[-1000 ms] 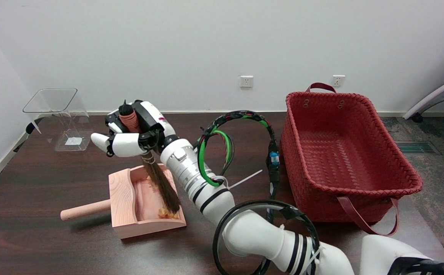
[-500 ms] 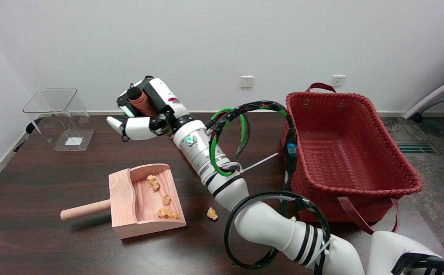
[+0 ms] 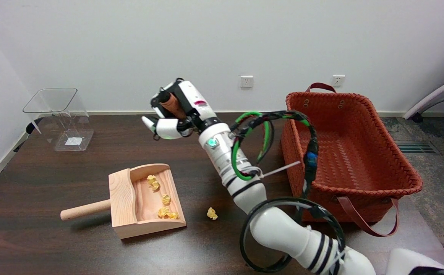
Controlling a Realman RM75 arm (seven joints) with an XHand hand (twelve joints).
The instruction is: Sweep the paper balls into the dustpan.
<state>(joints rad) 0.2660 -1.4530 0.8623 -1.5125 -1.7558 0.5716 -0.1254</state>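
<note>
Your right hand (image 3: 176,112) is raised above the dark wooden table (image 3: 34,183), fingers wrapped around a brown ribbed brush handle (image 3: 169,104) — you can't see the bristles from here. Right of your arm stands the red woven basket (image 3: 359,126), and at the far left a clear plastic bin (image 3: 59,116). Near the front edge lies the wooden dustpan (image 3: 122,206), with several yellow paper balls (image 3: 164,199) inside it — one stray paper ball (image 3: 212,213) sits on the table just right of the pan's open mouth.
</note>
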